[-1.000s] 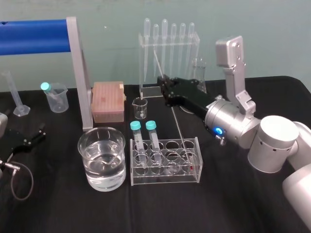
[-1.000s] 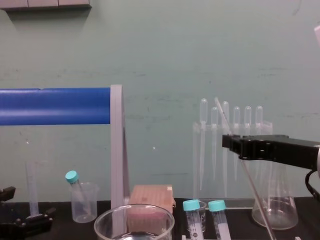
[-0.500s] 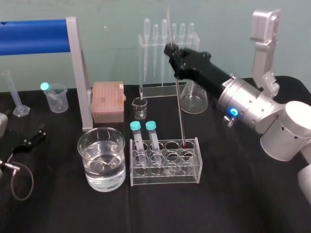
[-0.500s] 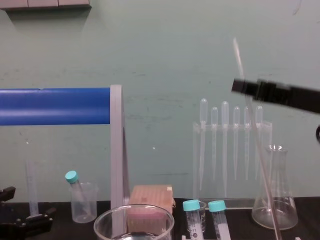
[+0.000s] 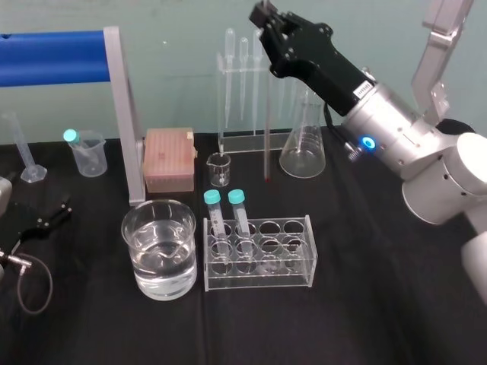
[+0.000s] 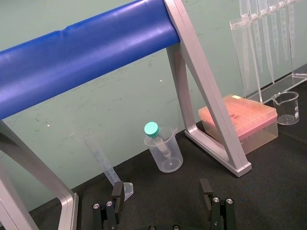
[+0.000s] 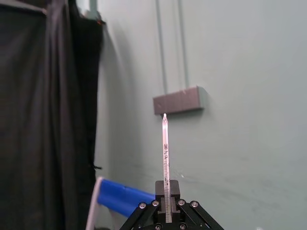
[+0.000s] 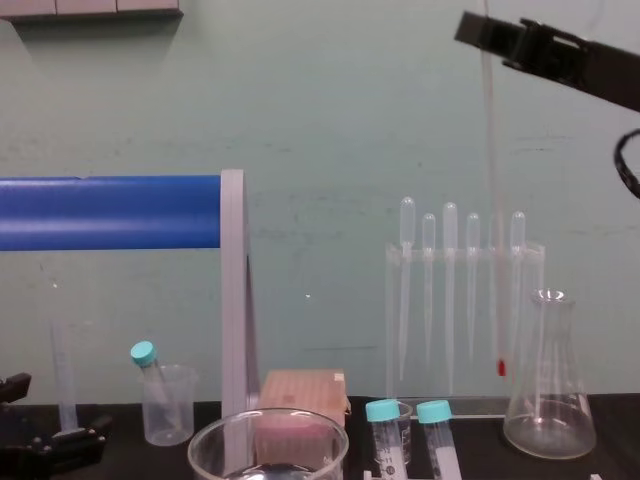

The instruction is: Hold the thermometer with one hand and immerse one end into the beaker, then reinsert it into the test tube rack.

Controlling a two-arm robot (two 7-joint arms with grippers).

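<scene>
Above rack (image 5: 259, 279), right hand (image 5: 265, 17) clamped on thermometer (image 5: 267, 129), tip clear of rack. Beaker (image 5: 126, 225) left of rack: immersion, reinsertion pending. Left hand (image 6: 161, 188) parked, fingers (image 6: 117, 196) apart.

Head camera looks forward and down over the black table (image 5: 365, 304); chest camera sits low, facing the green wall (image 8: 320, 100) across it — both take in the blue bar (image 5: 49, 57) and pipette stand (image 8: 460, 252). Left wrist camera lies near the tabletop, close under that bar; right wrist camera, high up, looks along the thermometer (image 7: 165, 163) toward the wall.
</scene>
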